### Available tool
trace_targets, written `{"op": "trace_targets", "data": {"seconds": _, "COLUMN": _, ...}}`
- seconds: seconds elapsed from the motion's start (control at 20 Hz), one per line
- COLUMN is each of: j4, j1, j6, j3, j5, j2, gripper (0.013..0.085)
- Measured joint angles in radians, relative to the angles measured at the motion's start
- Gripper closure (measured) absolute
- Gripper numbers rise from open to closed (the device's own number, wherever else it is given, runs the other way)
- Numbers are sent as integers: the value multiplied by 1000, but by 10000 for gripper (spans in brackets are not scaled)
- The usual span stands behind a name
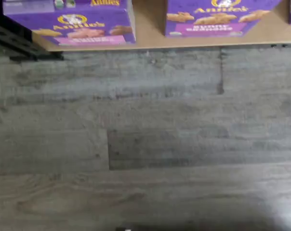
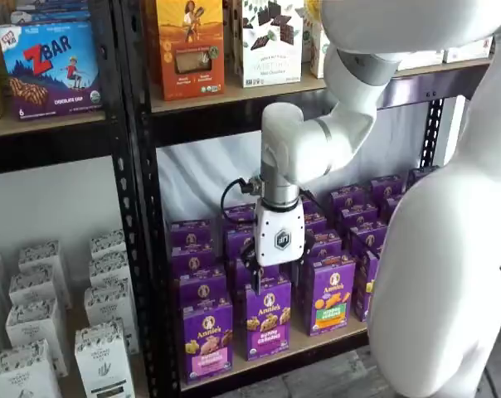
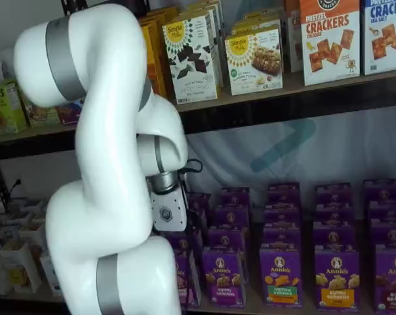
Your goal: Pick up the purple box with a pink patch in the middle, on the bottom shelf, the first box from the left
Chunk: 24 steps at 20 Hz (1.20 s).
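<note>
Bottom shelf (image 2: 317, 344) | purple box (image 2: 206, 338) "Annie's" | hand (image 2: 275, 286) open

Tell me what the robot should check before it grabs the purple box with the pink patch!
1. Pink box standing upright at the shelf front: ok.
2. Jaws lined up over it: not ok. In a shelf view they seem to hang nearer the neighbour box.
3. Jaws open: ok. The fingers show dark against the boxes.
4. Wrist camera sees the pink band: ok.
5. Room beside it: ok on the neighbour's side, where bare shelf shows between them. The rack upright stands close on the other side.
</note>
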Motion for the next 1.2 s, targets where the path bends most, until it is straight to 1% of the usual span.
{"op": "trace_targets", "data": {"seconds": 0.15, "j4": -2, "j1": 13, "j6": 13, "j3": -7, "j5": -50, "j2": 37, "gripper": 130}}
{"op": "trace_targets", "data": {"seconds": 0.35, "j4": -18, "j1": 32, "j6": 44, "j3": -38, "j5": -85, "j2": 100, "gripper": 130}}
{"op": "trace_targets", "data": {"seconds": 0.45, "j4": -11, "j1": 42, "j6": 48, "j3": -51, "j5": -114, "j2": 131, "gripper": 130}}
{"op": "trace_targets", "data": {"seconds": 0.5, "j4": -14, "j1": 49, "j6": 58, "j3": -63, "j5": -125, "j2": 150, "gripper": 130}}
{"op": "trace_targets", "data": {"seconds": 0.6, "j4": -12, "j1": 61, "j6": 66, "j3": -84, "j5": -132, "j2": 178, "gripper": 130}}
{"op": "trace_targets", "data": {"seconds": 0.7, "j4": -20, "j1": 72, "j6": 86, "j3": -108, "j5": -135, "j2": 208, "gripper": 130}}
{"op": "trace_targets", "data": {"seconds": 0.9, "j4": -46, "j1": 94, "j6": 129, "j3": -158, "j5": -171, "j2": 277, "gripper": 130}}
{"op": "trace_targets", "data": {"seconds": 0.95, "j4": -59, "j1": 98, "j6": 145, "j3": -174, "j5": -182, "j2": 297, "gripper": 130}}
{"op": "trace_targets", "data": {"seconds": 1.1, "j4": -69, "j1": 103, "j6": 159, "j3": -212, "j5": -195, "j2": 338, "gripper": 130}}
{"op": "trace_targets", "data": {"seconds": 1.2, "j4": -77, "j1": 105, "j6": 169, "j3": -241, "j5": -184, "j2": 363, "gripper": 130}}
